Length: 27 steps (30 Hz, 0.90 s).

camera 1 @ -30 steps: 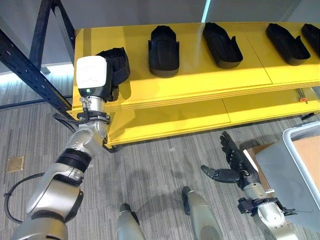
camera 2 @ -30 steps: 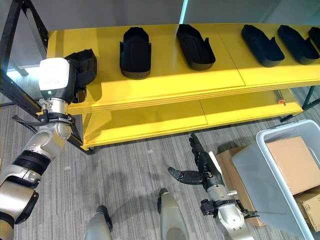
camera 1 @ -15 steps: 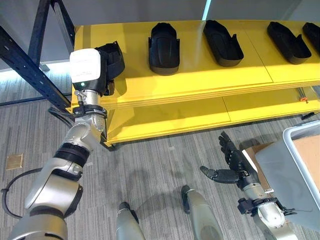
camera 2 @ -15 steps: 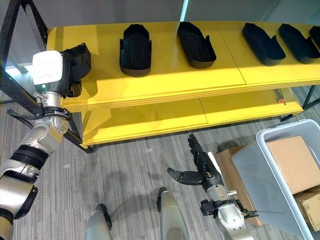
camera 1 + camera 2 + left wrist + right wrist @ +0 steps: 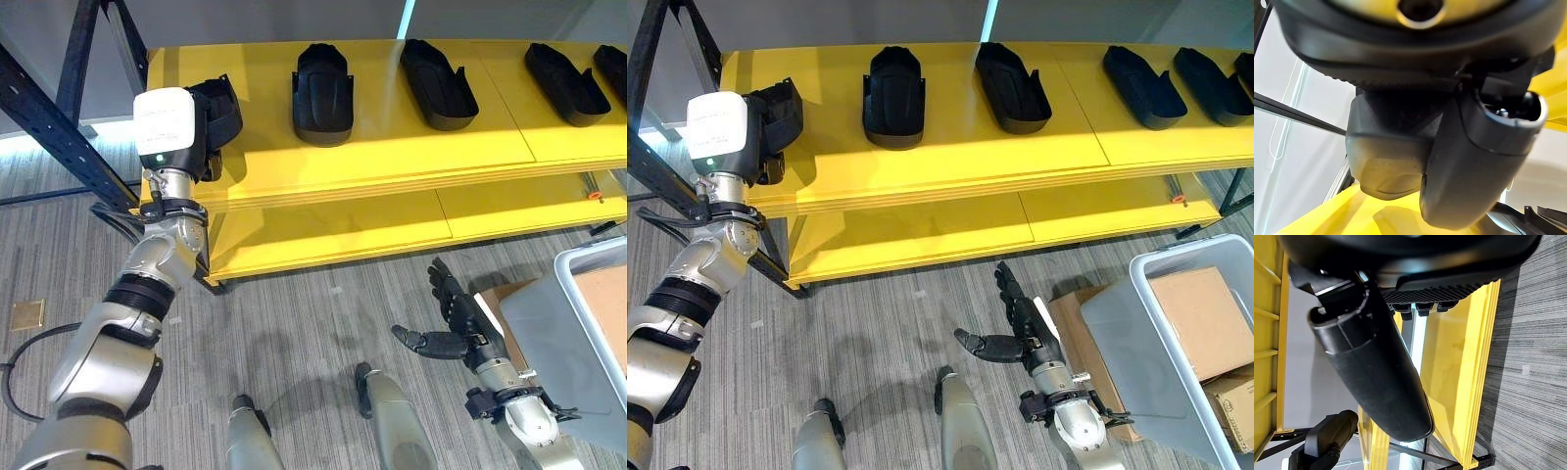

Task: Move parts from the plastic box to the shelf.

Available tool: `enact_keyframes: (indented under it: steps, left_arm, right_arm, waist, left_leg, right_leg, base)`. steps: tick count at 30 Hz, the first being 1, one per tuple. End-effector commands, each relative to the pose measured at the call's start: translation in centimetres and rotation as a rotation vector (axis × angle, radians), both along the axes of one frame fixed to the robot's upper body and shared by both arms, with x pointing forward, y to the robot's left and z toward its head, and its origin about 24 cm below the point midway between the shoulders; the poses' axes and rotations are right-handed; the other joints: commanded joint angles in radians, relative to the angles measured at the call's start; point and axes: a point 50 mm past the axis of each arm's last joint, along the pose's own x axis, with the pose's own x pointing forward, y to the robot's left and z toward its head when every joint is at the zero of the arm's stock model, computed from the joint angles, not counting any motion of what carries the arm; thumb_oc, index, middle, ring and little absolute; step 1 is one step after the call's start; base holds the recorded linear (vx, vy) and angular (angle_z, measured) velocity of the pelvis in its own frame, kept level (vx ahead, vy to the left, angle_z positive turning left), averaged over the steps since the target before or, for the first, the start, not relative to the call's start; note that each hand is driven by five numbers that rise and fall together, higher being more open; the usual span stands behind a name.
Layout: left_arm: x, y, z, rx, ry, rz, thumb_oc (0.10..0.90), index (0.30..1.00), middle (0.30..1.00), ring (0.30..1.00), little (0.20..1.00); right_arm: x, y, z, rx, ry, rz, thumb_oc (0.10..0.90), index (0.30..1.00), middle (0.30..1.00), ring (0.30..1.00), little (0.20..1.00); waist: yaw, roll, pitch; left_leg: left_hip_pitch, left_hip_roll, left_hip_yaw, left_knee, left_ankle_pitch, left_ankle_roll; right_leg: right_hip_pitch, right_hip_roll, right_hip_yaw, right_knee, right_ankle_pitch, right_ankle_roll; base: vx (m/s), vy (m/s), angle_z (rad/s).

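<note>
— Parts on the yellow shelf [image 5: 392,147]: the black part [image 5: 217,108] at the shelf's left end sits on the top board, just right of the left hand [image 5: 201,147]. Any writing to read?

— None that I can make out; the white block on the left wrist has a small green light but no legible label.

— How is the left arm posed?

— It reaches up from the lower left, forearm raised steeply, the wrist at the shelf's front left corner. The hand's dark bulk lies against the left side of that part. In the left wrist view the thumb [image 5: 1474,161] stands in front of the part [image 5: 1386,156], and the fingers are curled round it.

— And the other parts?

— Along the same top board, going right from the left-end part: a second part [image 5: 321,83], a third part [image 5: 437,83], a fourth part [image 5: 563,83], a fifth part [image 5: 612,69], and a sixth part cut off at the picture's right edge, all apart from each other.

— The right hand?

— The right hand [image 5: 456,323] hangs low over the floor [image 5: 294,323], well below the shelf's lower board, fingers straight and spread, thumb out sideways, holding nothing. The plastic box [image 5: 578,333] stands just beside it, below the shelf's right end, with cardboard [image 5: 1195,313] inside
</note>
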Motion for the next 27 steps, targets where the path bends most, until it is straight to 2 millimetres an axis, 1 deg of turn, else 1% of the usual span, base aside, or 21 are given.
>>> enact_keyframes:
  steps: [1, 2, 3, 4, 27]
  left_arm:
    - [-0.85, -0.16, 8.37, 0.078, -0.275, -0.031, 0.400, 0.300, 0.300, 0.300, 0.300]
    - [-0.84, -0.21, 8.40, 0.081, -0.275, -0.033, 0.400, 0.300, 0.300, 0.300, 0.300]
    - [-0.83, -0.29, 8.49, 0.080, -0.277, -0.034, 0.624, 0.613, 0.613, 0.613, 0.613]
    - [-0.79, -0.33, 8.48, 0.082, -0.274, -0.035, 0.900, 1.000, 1.000, 1.000, 1.000]
    - [-0.73, -0.52, 8.93, 0.119, -0.250, -0.050, 0.900, 1.000, 1.000, 1.000, 1.000]
  right_arm:
    - [0.14, 0.07, 3.81, 0.000, -0.203, 0.035, 0.900, 1.000, 1.000, 1.000, 1.000]
    - [0.14, 0.06, 3.81, 0.000, -0.203, 0.035, 0.900, 1.000, 1.000, 1.000, 1.000]
    - [0.15, 0.07, 3.82, 0.000, -0.203, 0.036, 0.900, 1.000, 1.000, 1.000, 1.000]
    - [0.16, 0.08, 3.81, 0.001, -0.202, 0.037, 0.900, 1.000, 1.000, 1.000, 1.000]
    - [-0.16, -0.40, 3.47, -0.009, -0.183, 0.021, 0.900, 1.000, 1.000, 1.000, 1.000]
  waist:
    - [0.002, 0.012, -0.110]
    - [0.002, 0.011, -0.110]
    - [0.002, 0.011, -0.111]
    - [0.002, 0.011, -0.112]
    - [0.004, 0.011, -0.122]
  left_leg:
    - [-0.058, 0.018, -0.028, -0.042, 0.068, 0.042]
    - [-0.059, 0.018, -0.029, -0.041, 0.067, 0.043]
    - [-0.060, 0.018, -0.030, -0.041, 0.067, 0.043]
    - [-0.060, 0.018, -0.030, -0.040, 0.067, 0.043]
    - [-0.083, 0.015, -0.032, -0.034, 0.067, 0.048]
  right_leg:
    - [0.097, -0.036, 0.041, -0.051, -0.039, 0.040]
    - [0.097, -0.036, 0.041, -0.052, -0.039, 0.040]
    - [0.097, -0.036, 0.041, -0.051, -0.039, 0.041]
    - [0.096, -0.037, 0.041, -0.051, -0.039, 0.041]
    - [0.077, -0.040, 0.045, -0.053, -0.026, 0.043]
  base:
    - [0.00, 0.000, 0.00]
    - [0.00, 0.000, 0.00]
    - [0.00, 0.000, 0.00]
    - [0.00, 0.000, 0.00]
    - [0.00, 0.000, 0.00]
